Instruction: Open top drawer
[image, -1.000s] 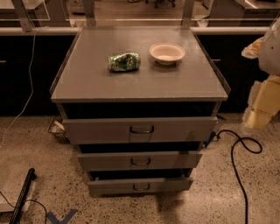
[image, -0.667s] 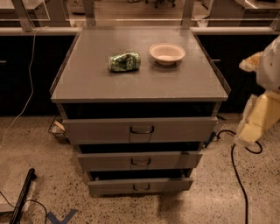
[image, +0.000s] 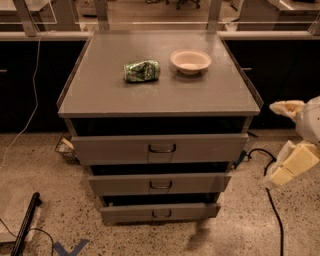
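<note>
The top drawer (image: 115, 148) is the widest grey front under the cabinet top, with a small dark loop handle (image: 161, 148) at its middle. It stands pulled out a little, with a dark gap above its front. My gripper (image: 289, 167) is at the right edge of the view, to the right of the cabinet and about level with the top drawer. It is apart from the drawers and holds nothing that I can see.
A crumpled green can (image: 142, 70) and a pale bowl (image: 190, 60) sit on the grey cabinet top (image: 100, 95). Two narrower drawers (image: 115, 184) sit below, also slightly out. A black cable (image: 272, 210) runs on the floor at right. A dark rod (image: 27, 225) lies at lower left.
My arm and gripper have moved downward along the right side of the cabinet. The drawers, can and bowl have not moved.
</note>
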